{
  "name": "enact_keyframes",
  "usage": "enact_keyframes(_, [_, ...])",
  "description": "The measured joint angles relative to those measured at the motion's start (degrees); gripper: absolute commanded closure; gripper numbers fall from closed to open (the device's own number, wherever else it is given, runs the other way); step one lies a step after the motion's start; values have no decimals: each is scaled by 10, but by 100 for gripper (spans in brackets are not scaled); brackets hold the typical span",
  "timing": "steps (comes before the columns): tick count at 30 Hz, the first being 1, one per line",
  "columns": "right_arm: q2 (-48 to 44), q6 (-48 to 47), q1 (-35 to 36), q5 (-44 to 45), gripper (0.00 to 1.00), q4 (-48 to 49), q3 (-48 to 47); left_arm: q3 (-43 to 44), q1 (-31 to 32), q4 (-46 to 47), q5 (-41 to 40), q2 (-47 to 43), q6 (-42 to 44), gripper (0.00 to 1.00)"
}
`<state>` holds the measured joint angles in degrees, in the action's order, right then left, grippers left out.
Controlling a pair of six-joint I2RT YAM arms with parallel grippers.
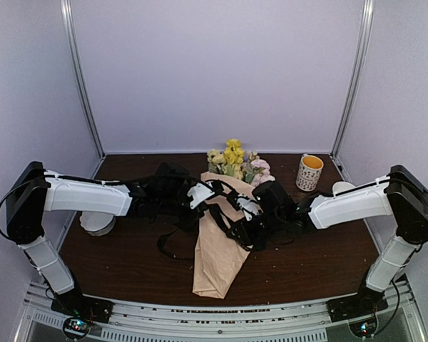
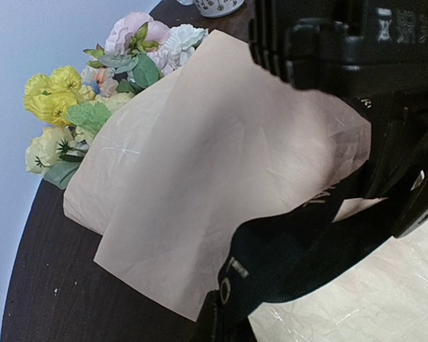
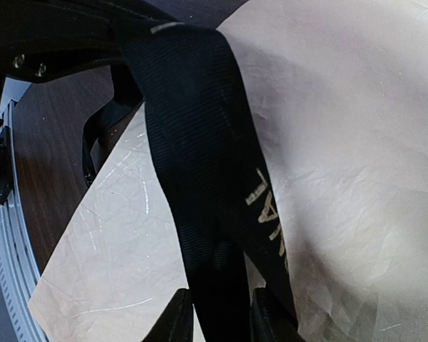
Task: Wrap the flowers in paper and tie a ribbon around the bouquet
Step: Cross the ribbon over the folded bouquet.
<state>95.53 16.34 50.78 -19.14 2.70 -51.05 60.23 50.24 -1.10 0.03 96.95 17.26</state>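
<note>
The paper (image 1: 217, 256) hides the stems of the flowers (image 1: 235, 162) from me. The pale lettering on the ribbon (image 3: 200, 178) is too dim to read. Only 2 tips of my right tool (image 3: 221, 318) show, cut off below. The mug (image 2: 217, 6) is cropped at the left wrist view's top.

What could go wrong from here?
1. Ribbon lies across the paper; a hard pull could crush or unroll the bouquet.
2. Left gripper and right gripper work close together over it; they might collide.
3. Mug stands near the right arm; a swing could hit it.
</note>
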Motion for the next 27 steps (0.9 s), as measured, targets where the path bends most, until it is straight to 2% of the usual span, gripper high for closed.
enact_keyframes(6, [18,3,3,6,76,13,-2,0,0,0,0,0,-3,100])
enact_keyframes(16, [18,4,10,6,74,14,-1,-3,-3,-2,0,-9,-7,100])
enact_keyframes(18, [19,4,14,10,79,13,0,-4,-4,-2,0,-10,-8,100])
enact_keyframes(23, [19,2,18,23,100,7,0,-5,-4,-2,0,-11,-9,100])
enact_keyframes(27, [15,0,19,31,100,-2,0,-6,-4,-2,0,-11,-9,100])
